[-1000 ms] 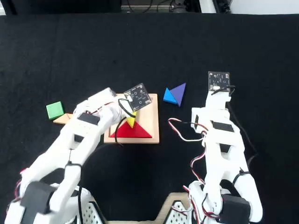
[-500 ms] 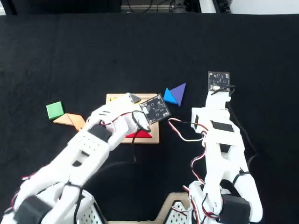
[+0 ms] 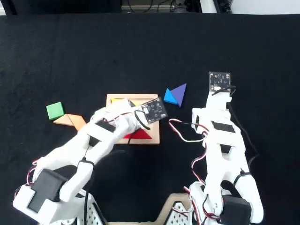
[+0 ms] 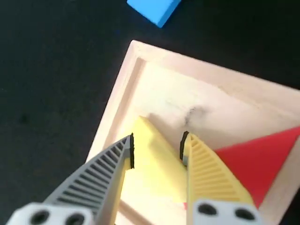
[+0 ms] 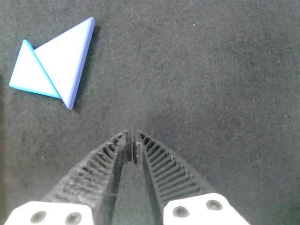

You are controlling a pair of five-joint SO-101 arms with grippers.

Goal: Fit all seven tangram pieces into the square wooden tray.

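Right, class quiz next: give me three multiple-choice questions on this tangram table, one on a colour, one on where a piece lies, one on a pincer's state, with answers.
1. What colour is the piece in the left pincer, over the wooden tray? A yellow; B green; C purple.
2. Where is the green square? A in the tray; B on the black cloth beside the orange piece; C gripped and lifted.
3. What state is the right pincer in? A wide open; B shut on a piece; C shut, empty.
Answers: 1 A, the yellow piece sits between its fingers. 2 B, it lies outside the tray. 3 C, its fingers meet over bare cloth.
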